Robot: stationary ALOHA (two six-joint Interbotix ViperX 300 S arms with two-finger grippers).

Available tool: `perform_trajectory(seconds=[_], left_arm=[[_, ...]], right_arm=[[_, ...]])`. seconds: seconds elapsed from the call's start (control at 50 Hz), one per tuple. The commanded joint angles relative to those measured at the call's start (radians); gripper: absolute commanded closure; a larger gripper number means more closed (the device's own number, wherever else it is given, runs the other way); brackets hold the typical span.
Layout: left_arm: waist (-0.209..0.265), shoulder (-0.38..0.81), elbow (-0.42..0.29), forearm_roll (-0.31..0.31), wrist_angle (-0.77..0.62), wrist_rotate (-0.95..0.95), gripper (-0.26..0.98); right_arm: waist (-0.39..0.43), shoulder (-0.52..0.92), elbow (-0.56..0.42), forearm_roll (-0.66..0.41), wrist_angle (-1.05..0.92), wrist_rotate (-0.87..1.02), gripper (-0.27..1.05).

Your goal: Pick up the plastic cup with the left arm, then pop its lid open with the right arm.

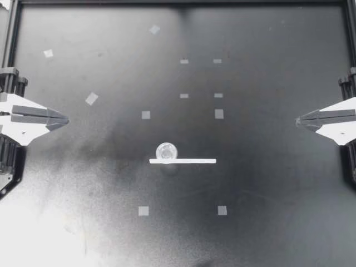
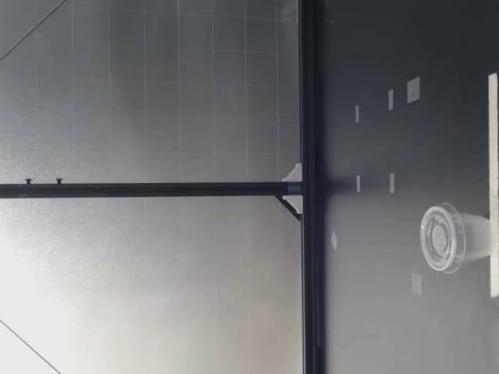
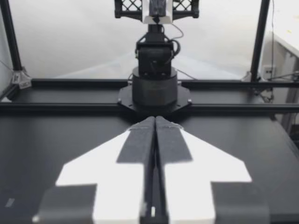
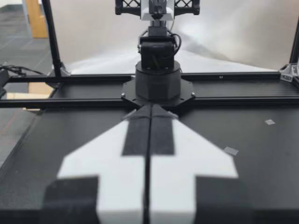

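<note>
A small clear plastic cup (image 1: 166,151) stands upright near the middle of the black table, touching a thin white strip (image 1: 182,161) that lies flat just in front of it. In the low view the cup (image 2: 452,238) shows its lidded top and the strip (image 2: 493,183) runs beside it. My left gripper (image 1: 65,119) rests at the left edge, shut and empty, far from the cup. My right gripper (image 1: 298,119) rests at the right edge, also shut and empty. In the left wrist view the left gripper (image 3: 154,120) has its fingers pressed together, as has the right gripper (image 4: 150,108) in its own view.
Several small pale tape squares (image 1: 146,115) dot the table (image 1: 267,183). A black frame rail (image 1: 178,3) borders the far edge. Each wrist view faces the other arm's base (image 3: 154,88) across the table.
</note>
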Motion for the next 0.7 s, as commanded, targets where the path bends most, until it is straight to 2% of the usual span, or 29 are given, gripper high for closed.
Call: perform_trajectory(seconds=[0.0,0.12,0.3,0.42,0.54,0.6,0.68], left_arm=[[0.021,-0.021,0.000,0.000,-0.031,0.014,0.73],[0.021,-0.067,0.025,0.000,-0.052,0.000,0.79],[0.021,-0.077,0.020,-0.006,-0.015,-0.003,0.79],[0.032,-0.067,-0.037,-0.006,0.037,0.005,0.79],[0.069,-0.044,-0.117,-0.006,0.147,0.002,0.79],[0.087,-0.015,-0.147,-0.006,0.213,-0.003,0.79],[0.089,0.049,-0.176,-0.006,0.275,-0.008,0.79]], right_arm=[[-0.003,0.003,-0.005,-0.002,-0.005,-0.003,0.64],[-0.003,-0.034,0.020,0.000,0.002,0.005,0.82],[-0.005,-0.074,0.002,0.002,0.048,0.043,0.86],[-0.009,-0.049,-0.089,-0.002,0.169,0.040,0.86],[-0.037,0.002,-0.202,-0.011,0.304,0.032,0.86],[-0.057,0.035,-0.238,-0.011,0.341,0.032,0.86],[-0.080,0.101,-0.276,-0.011,0.380,0.034,0.86]])
